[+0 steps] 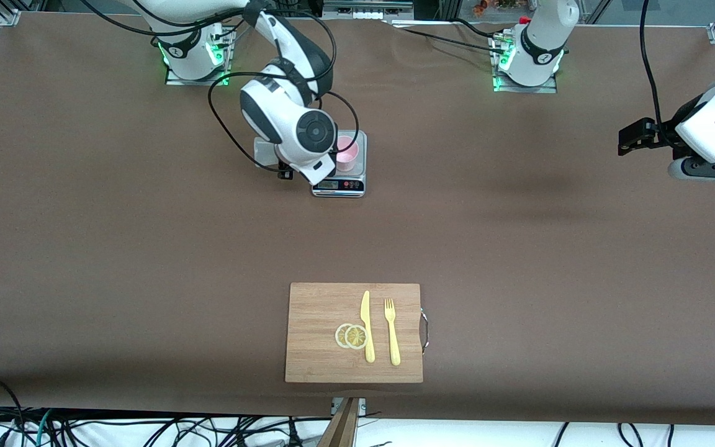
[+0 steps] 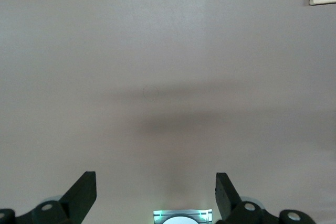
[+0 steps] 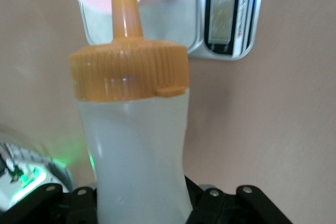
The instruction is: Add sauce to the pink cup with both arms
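Nearest the front camera, a wooden cutting board [image 1: 354, 332] lies on the brown table [image 1: 146, 261]. On it sit two lemon slices [image 1: 351, 336], overlapping each other, with a yellow plastic knife [image 1: 367, 326] just beside them and a yellow plastic fork [image 1: 391, 332] next to the knife, both lying lengthwise.

Farther from the front camera, well apart from the board, a small kitchen scale [image 1: 346, 181] stands on the table. The pink cup [image 1: 346, 153] rests upright on the scale's plate.

The right gripper [image 3: 142, 203] hangs over the scale, just beside the cup. Its fingers are clamped on the body of the sauce bottle [image 3: 134, 150], whose translucent sides bow inward under the squeeze. The bottle is tipped so that its orange nozzle [image 3: 125, 9] points into the open mouth of the cup, as the right wrist view shows; the scale's display lies just beside the cup there. In the front view the arm's wrist hides only part of the bottle.

The left gripper [image 1: 637, 136] waits in the air over bare table at the left arm's end, well apart from the scale. Its fingers [image 2: 84, 192] stand spread wide with nothing between them.
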Robot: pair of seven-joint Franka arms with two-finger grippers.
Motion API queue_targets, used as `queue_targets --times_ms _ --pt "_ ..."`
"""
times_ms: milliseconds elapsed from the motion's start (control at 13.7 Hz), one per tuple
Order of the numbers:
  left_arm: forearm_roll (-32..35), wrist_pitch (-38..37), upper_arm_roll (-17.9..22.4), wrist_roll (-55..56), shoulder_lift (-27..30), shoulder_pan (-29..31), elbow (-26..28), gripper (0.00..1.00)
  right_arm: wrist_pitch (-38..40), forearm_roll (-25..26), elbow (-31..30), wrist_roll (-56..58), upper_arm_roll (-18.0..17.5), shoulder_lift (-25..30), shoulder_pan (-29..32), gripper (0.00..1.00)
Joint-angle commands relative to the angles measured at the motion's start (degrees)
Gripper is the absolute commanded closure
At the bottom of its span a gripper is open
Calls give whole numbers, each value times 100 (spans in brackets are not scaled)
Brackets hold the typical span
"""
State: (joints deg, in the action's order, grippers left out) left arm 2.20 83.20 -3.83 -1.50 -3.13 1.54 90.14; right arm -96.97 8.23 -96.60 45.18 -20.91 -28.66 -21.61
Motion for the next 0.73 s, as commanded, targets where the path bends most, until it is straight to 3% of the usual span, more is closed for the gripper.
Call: queue_targets --times_ms 0,220,366,513,659 --pt "44 -41 -39 -140 -3 57 -31 0 -435 -601 -96 779 -44 97 542 94" --pt "44 -41 -39 -140 -3 57 -31 0 -638 -1522 -78 1893 113 176 1114 93" --pt "44 -41 -39 -140 -3 57 -31 0 -648 -2496 -70 2974 429 176 1500 93" --pt "44 -41 -39 -140 -3 57 -31 0 -595 -3166 -70 3889 667 159 1861 93" --pt "44 -41 -39 -140 -3 57 -31 0 -508 -3755 -96 4645 720 106 2361 93"
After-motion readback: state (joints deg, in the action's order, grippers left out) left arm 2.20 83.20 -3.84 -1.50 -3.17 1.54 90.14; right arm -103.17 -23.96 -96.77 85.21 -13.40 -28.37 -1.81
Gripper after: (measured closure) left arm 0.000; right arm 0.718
